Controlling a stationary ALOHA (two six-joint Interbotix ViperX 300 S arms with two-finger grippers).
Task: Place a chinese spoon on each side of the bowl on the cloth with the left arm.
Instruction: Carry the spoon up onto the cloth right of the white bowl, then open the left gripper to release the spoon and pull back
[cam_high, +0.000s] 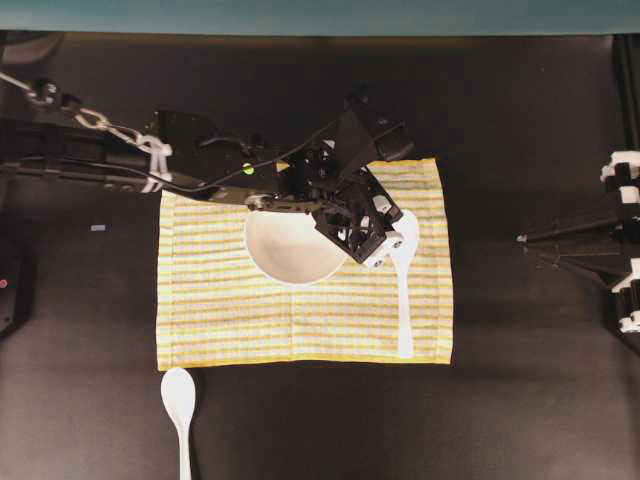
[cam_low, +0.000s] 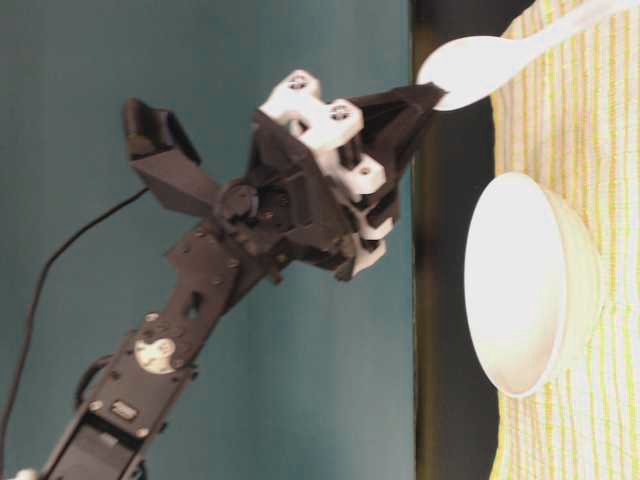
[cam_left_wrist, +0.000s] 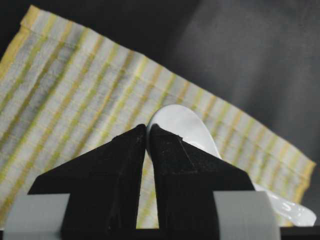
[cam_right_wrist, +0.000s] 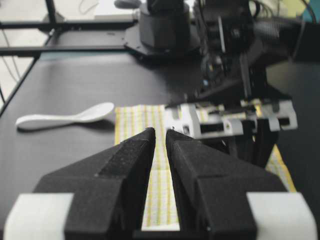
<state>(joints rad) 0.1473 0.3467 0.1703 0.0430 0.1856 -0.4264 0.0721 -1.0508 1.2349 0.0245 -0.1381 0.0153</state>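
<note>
**Operator:** Where do your spoons sit, and what crowds the left gripper?

**Observer:** From overhead you see the left gripper (cam_high: 385, 240) reaching over the cloth (cam_high: 220, 320), its black body covering the far-right rim of the bowl (cam_high: 285, 250). Its jaws are pinched tight on the scoop end of one chinese spoon (cam_high: 403, 290). That spoon runs along the bowl's right side over the cloth, handle pointing to the near edge. In the table-level view you see its scoop (cam_low: 470, 70) raised off the striped fabric at the fingertips, while the handle slopes down to the cloth.

**Operator:** And the other spoon?

**Observer:** The second spoon (cam_high: 180, 405) lies on the bare black table (cam_high: 520, 400), just off the cloth's near-left corner, scoop toward the cloth. Mostly open cloth lies between your gripper and it.

**Operator:** Anything else close by?

**Observer:** The left arm's cables (cam_high: 120, 135) with their white zip tie trail over the table to the left. The right gripper (cam_right_wrist: 160, 137) hangs well apart at the right side; its jaws leave only a thin slit between the tips and hold nothing.
</note>
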